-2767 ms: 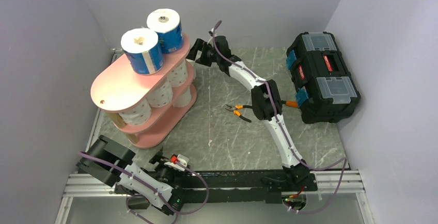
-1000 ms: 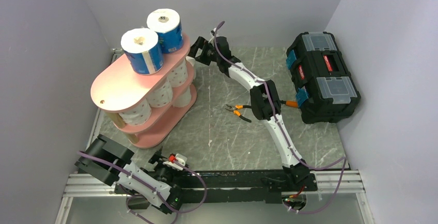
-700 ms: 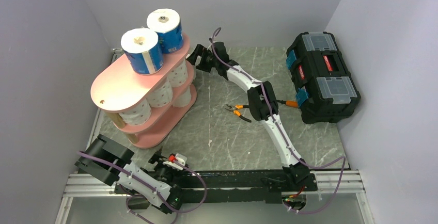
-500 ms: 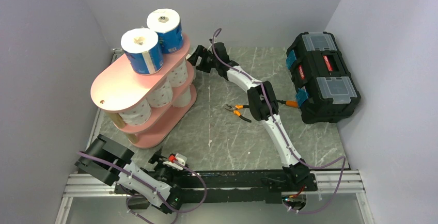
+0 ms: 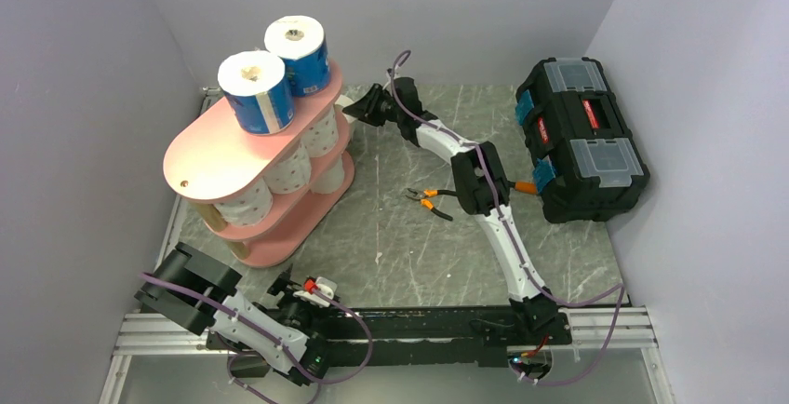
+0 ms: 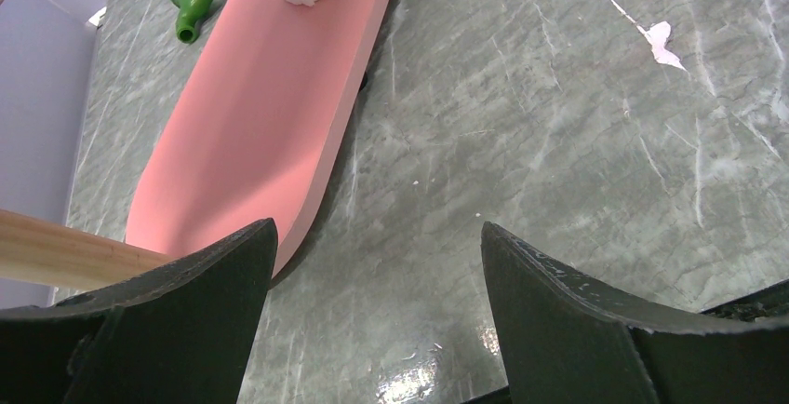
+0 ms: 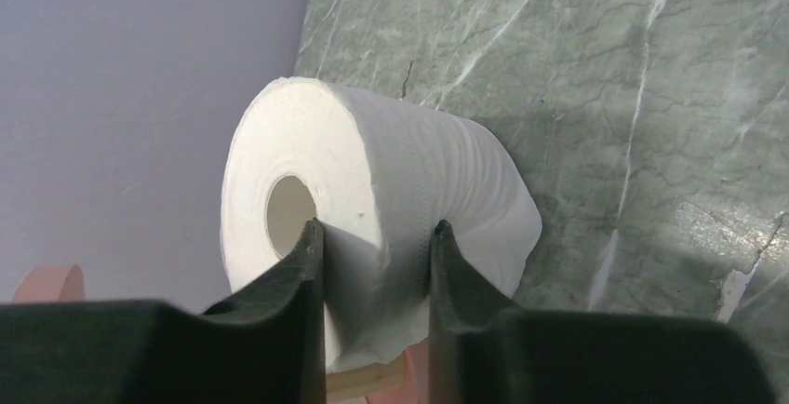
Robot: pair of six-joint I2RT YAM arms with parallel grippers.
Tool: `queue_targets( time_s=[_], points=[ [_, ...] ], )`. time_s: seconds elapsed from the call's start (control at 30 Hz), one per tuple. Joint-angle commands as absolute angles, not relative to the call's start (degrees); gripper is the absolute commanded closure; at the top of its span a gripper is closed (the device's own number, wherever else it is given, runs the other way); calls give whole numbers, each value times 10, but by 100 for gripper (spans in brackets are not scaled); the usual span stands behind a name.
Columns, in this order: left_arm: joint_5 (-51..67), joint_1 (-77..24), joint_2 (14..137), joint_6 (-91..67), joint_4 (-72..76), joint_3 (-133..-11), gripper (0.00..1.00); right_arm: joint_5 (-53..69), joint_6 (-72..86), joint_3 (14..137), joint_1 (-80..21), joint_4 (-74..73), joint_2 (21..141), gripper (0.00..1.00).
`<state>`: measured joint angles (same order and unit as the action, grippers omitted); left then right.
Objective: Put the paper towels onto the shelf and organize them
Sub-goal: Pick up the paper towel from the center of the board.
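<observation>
The right hand (image 7: 374, 230) is clamped on a plain white roll (image 7: 400, 167). One finger (image 7: 310, 264) sits at the rim of the hollow core and the other presses into the curved side, and the paper is dented between them. In the top view this hand (image 5: 361, 107) reaches to the upper end of the shelf (image 5: 200, 157), just left of centre frame. Whether the plain white roll rests on a board there or hangs free, I cannot tell. A sliver of pink and pale wood shows just under it in the right wrist view.

The shelf stands on the bench (image 5: 400, 246) in the upper left of the frame. On its top board a blue-wrapped roll (image 5: 257, 97) stands upright, with a second blue-wrapped roll (image 5: 300, 50) just behind it. Speckled rolls (image 5: 288, 169) line the middle board, and another white roll (image 5: 327, 178) sits on the bottom one.

The left hand (image 6: 377, 232) is low at the lower left, its fingers wide apart with nothing between them. It is over bare bench beside the shelf's bottom board (image 6: 270, 115).

A black toolbox (image 5: 581, 139) sits at the right of the frame. Orange-handled pliers (image 5: 428, 202) lie on the bench near the centre.
</observation>
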<state>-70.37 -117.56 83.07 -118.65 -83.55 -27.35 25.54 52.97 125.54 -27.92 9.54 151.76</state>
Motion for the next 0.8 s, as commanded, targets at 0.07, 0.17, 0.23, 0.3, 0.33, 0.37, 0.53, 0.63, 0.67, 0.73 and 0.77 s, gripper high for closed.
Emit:
queue_targets(
  time_s=[0.07, 0.17, 0.23, 0.3, 0.33, 0.37, 0.53, 0.63, 0.67, 0.73, 0.77],
  points=[
    [-718, -1178, 827, -1494, -840, -275, 13, 268, 530, 1218, -280, 112, 1470, 87],
    [-719, -1179, 827, -1493, -843, -276, 13, 267, 526, 1188, -277, 122, 1438, 88],
    [-720, -1179, 828, -1493, -844, -276, 13, 266, 521, 1160, -273, 129, 1411, 88],
    [-721, -1180, 830, -1494, -845, -278, 13, 265, 513, 1133, -269, 132, 1383, 93],
    [-720, -1180, 831, -1494, -845, -278, 13, 265, 507, 1123, -267, 130, 1372, 94],
    [-721, -1180, 831, -1494, -846, -278, 13, 266, 503, 1113, -265, 127, 1362, 98],
    [-720, -1182, 835, -1494, -854, -284, 13, 262, 487, 1045, -254, 126, 1299, 100],
    [-720, -1185, 836, -1494, -862, -288, 13, 249, 470, 983, -246, 118, 1245, 100],
    [-719, -1186, 837, -1495, -864, -290, 13, 241, 462, 967, -243, 111, 1226, 100],
    [-720, -1188, 838, -1494, -868, -292, 13, 223, 441, 934, -236, 81, 1172, 100],
    [-721, -1189, 839, -1494, -870, -294, 13, 212, 431, 916, -234, 70, 1148, 100]
  ],
)
